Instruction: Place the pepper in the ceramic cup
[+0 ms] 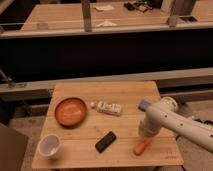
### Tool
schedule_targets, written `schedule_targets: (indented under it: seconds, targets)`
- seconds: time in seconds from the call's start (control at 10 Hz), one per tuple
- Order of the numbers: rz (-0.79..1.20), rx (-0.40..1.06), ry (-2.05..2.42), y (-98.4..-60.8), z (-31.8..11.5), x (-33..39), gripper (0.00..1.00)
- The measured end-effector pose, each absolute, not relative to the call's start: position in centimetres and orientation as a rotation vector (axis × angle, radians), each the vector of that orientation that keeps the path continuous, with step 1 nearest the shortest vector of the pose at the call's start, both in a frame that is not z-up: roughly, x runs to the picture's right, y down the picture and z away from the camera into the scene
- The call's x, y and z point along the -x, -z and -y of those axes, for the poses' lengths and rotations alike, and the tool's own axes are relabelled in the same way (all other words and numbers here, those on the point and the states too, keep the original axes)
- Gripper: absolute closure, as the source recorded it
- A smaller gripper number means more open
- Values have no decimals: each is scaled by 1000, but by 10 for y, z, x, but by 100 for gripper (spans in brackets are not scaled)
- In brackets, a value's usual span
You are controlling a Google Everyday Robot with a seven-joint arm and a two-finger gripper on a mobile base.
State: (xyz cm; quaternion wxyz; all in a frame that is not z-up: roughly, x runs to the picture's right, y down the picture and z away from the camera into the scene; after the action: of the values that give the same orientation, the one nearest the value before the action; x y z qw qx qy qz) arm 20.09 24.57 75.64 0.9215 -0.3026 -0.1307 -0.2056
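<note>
White arm (182, 125) reaching in from the right, bent at its upper joint, wrist turned straight down, pincer (145, 134) low over the front right of the desk (120, 92)

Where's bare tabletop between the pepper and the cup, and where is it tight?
Bare: the far strip of the wooden table behind the round orange plate and lying white bottle; the front strip between the small white ceramic cup and the flat black block. Tight: front right, where the gripper is right at the orange-red tapered pepper.
</note>
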Motion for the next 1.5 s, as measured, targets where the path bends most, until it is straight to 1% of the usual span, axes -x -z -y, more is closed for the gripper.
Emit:
schedule_targets:
  seconds: [0.1,0.3,0.4,0.6,0.7,0.8,0.9,1.2,1.3,1.4,1.5]
  targets:
    - [277,619,421,-761,-248,-198,91]
    - [295,632,415,-772,-264,-205,68]
    - [301,641,415,-772,-264,-209,56]
    - [310,647,423,-768,-259,-211,41]
    - [309,644,430,-767,-260,-211,42]
    - [303,633,436,-767,-255,-208,48]
    - [291,617,448,-760,-242,-201,62]
    - [269,614,472,-750,-227,-201,92]
    - [276,614,474,-750,-227,-202,95]
    - [282,626,480,-751,-234,-205,91]
    - [293,633,488,-758,-245,-209,80]
